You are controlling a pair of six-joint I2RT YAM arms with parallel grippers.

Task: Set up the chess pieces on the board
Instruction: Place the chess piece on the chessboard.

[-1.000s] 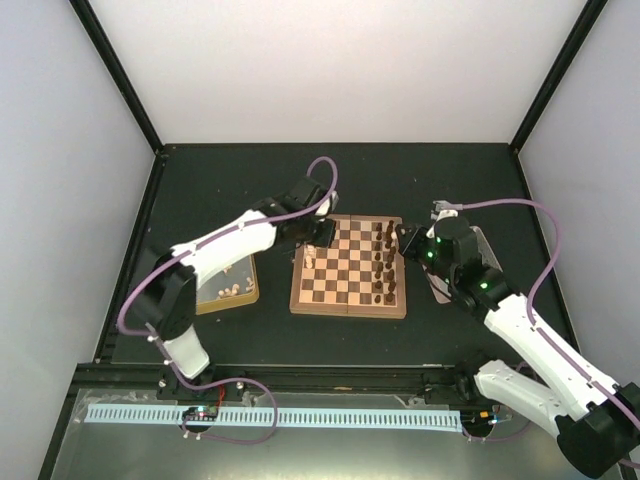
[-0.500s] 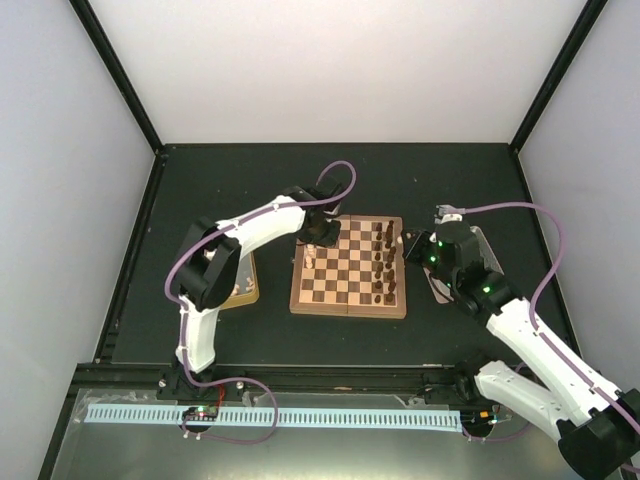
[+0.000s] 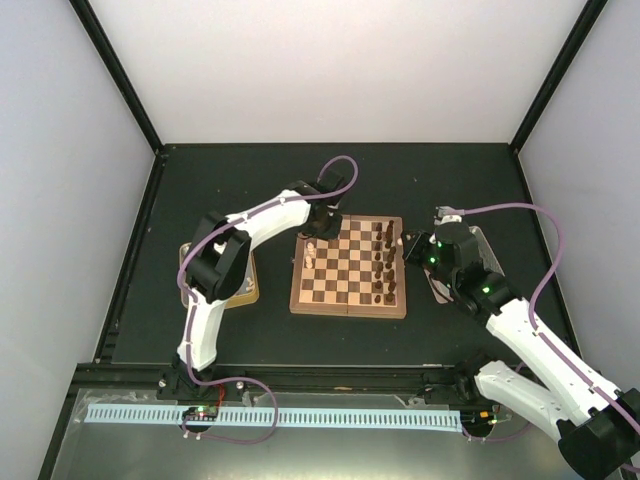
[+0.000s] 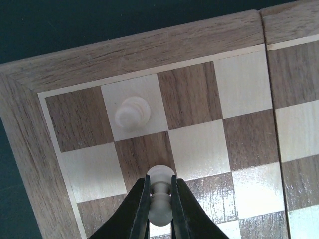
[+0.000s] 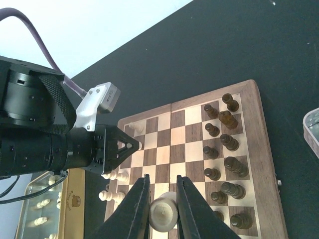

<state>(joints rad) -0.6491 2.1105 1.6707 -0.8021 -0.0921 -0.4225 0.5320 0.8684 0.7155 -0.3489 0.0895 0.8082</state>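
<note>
The board (image 3: 348,268) lies mid-table. Dark chess pieces (image 3: 382,262) fill its two right-hand columns; a few pale ones (image 3: 311,256) stand at its left side. My left gripper (image 3: 318,240) hovers over the board's far left corner, shut on a pale pawn (image 4: 160,196) held by the neck above a dark square. One pale pawn (image 4: 132,112) stands on a light square near that corner. My right gripper (image 3: 405,244) hangs at the board's right edge, shut on a pale piece (image 5: 163,213) whose round base faces the camera.
A gold-tan tin (image 3: 240,288) with loose pale pieces sits left of the board, partly under the left arm. A silver-grey tray (image 5: 311,132) lies right of the board beneath the right arm. Black posts frame the dark table.
The left arm has reached down and its gripper has shifted a little toward the board's far left corner with the pawn. The right gripper has drawn slightly back to the right.
</note>
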